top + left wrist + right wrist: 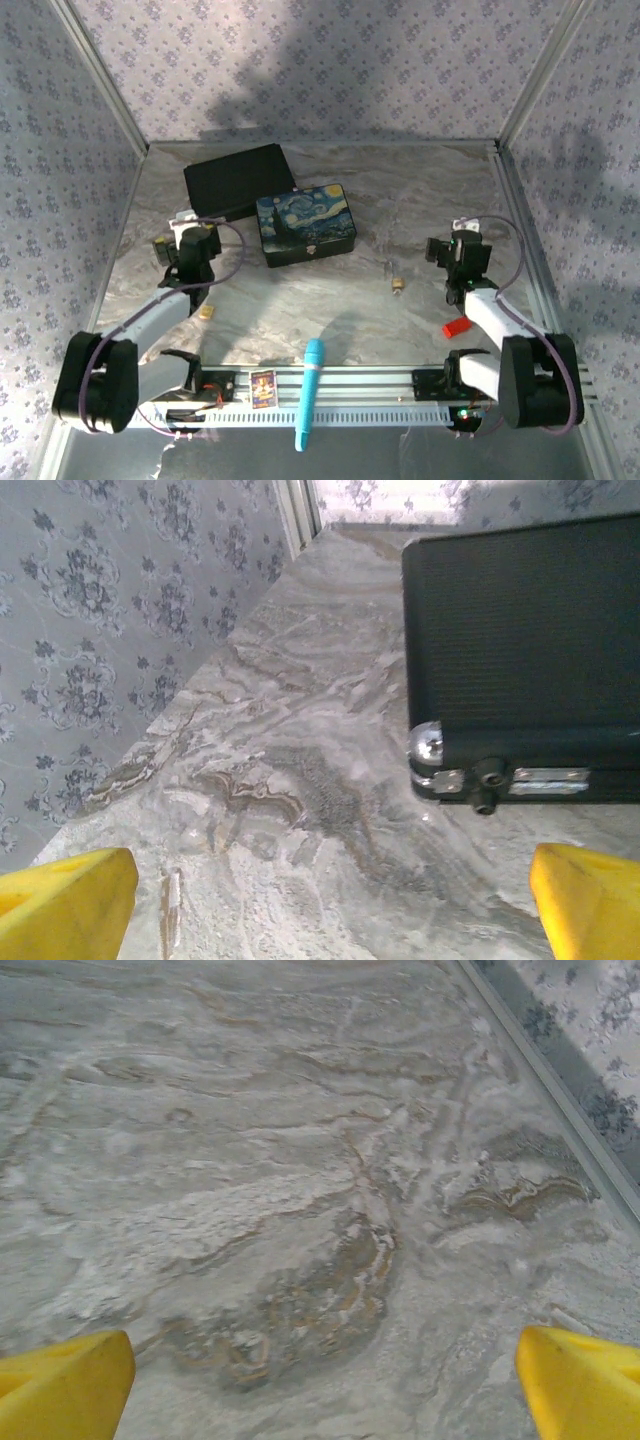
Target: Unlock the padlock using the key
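The padlock (397, 285) lies on the marble counter (330, 310), right of the middle, between the 2 arms and nearer to the right one. Just behind it is a tiny dark thing that may be the key (388, 265), but it is too small to be sure. Both lie apart from the hands. The left hand (325, 905) hangs over the left part of the counter, its 2 yellow fingers (65, 900) spread wide with nothing between them. The corner of a black case (520, 650) is just ahead of it, to the right. The right hand (325, 1380) is also wide open and holds nothing, near the right wall (600, 1020). A painted box (305, 224) stands in front of the black case. A red block (456, 327) lies beside the right arm, a pale yellow block (207, 312) beside the left arm, and a blue toy microphone (309, 393) lies across the rail (380, 378) at the near edge
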You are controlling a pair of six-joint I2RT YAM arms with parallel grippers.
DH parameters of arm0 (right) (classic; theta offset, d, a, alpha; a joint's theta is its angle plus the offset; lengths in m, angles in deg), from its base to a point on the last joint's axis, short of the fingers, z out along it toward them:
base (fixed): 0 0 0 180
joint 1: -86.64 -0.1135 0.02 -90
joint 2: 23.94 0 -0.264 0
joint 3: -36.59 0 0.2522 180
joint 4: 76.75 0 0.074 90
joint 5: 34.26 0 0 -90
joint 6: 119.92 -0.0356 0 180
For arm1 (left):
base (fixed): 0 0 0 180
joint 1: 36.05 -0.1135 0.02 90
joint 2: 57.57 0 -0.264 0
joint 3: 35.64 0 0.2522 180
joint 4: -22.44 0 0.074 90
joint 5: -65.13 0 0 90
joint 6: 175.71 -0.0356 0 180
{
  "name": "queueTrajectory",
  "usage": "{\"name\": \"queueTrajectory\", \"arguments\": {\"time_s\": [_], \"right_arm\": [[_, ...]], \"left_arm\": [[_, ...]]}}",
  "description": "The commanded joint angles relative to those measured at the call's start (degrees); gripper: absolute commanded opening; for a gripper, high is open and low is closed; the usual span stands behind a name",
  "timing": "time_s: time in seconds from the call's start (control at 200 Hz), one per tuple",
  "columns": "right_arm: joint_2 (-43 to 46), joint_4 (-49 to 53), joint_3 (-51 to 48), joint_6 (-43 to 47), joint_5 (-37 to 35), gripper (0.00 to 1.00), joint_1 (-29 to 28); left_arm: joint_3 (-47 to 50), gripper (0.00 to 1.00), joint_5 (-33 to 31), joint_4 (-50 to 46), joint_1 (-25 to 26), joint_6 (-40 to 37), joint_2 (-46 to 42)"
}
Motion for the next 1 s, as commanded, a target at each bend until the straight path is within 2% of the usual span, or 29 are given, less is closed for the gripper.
{"name": "queueTrajectory", "arguments": {"time_s": [0.0, 0.06, 0.15, 0.23, 0.295, 0.325, 0.355, 0.39, 0.435, 0.46, 0.48, 0.52, 0.57, 0.625, 0.675, 0.73, 0.994], "right_arm": [[-4.0, -13.2, -0.2, 2.3, 2.3, 0.98, 1.1], [-7.3, -17.1, -0.7, 3.2, 3.1, 0.98, 1.1], [-10.2, -22.9, -1.4, 5.2, 4.8, 0.98, 1.3], [-14.6, -28.3, -1.9, 3.6, 8.8, 0.99, 3.1], [-19.4, -32.3, -2.1, 3.4, 9.9, 0.99, 3.4], [-21.1, -34.0, -1.8, 4.0, 10.3, 0.99, 3.1], [-21.0, -32.1, -1.0, 4.5, 10.4, 0.99, 2.7], [-20.6, -27.0, 1.2, 4.7, 11.4, 0.99, 3.0], [-21.2, -29.4, 0.5, 4.4, 12.7, 0.99, 3.7], [-20.7, -27.9, 0.9, 4.4, 12.4, 0.99, 3.7], [-20.8, -28.3, 1.0, 4.5, 12.2, 0.99, 3.6], [-21.0, -28.7, 0.8, 4.5, 12.3, 0.99, 3.5], [-21.0, -28.9, 0.8, 4.5, 12.2, 0.99, 3.5], [-20.9, -28.5, 0.8, 4.4, 12.1, 0.99, 3.5], [-20.9, -28.6, 0.8, 4.5, 12.1, 0.99, 3.5], [-21.0, -28.6, 0.9, 4.5, 12.1, 0.99, 3.4], [-21.0, -28.2, 1.0, 4.4, 12.5, 0.99, 3.6]], "left_arm": [[1.0, 1.00, 4.5, 10.0, -4.7, -2.7, 5.2], [2.4, 1.00, 4.5, 14.9, -6.7, -1.4, 7.9], [4.2, 1.00, 13.1, 21.2, -9.9, -1.6, 9.0], [4.0, 1.00, 17.5, 25.6, -12.4, -2.3, 12.5], [5.4, 1.00, 20.9, 34.4, -13.7, -2.6, 17.5], [4.7, 1.00, 22.6, 31.5, -13.6, -2.9, 16.8], [3.7, 1.00, 23.4, 28.3, -13.5, -3.0, 16.3], [3.6, 1.00, 24.2, 30.4, -13.5, -3.5, 17.7], [2.7, 1.00, 26.7, 30.1, -13.5, -4.4, 20.8], [2.7, 1.00, 28.4, 35.3, -13.5, -5.8, 23.3], [2.6, 1.00, 30.2, 34.8, -13.4, -6.1, 23.3], [0.2, 1.00, 30.6, 25.5, -13.5, -5.9, 20.9], [1.6, 1.00, 30.4, 32.6, -13.2, -6.8, 23.0], [0.2, 1.00, 30.4, 26.5, -13.2, -6.4, 21.3], [1.1, 1.00, 30.3, 30.5, -13.1, -6.7, 22.5], [0.5, 1.00, 30.3, 27.4, -13.1, -6.6, 21.6], [0.6, 1.00, 28.4, 28.4, -12.1, -7.0, 21.8]]}}
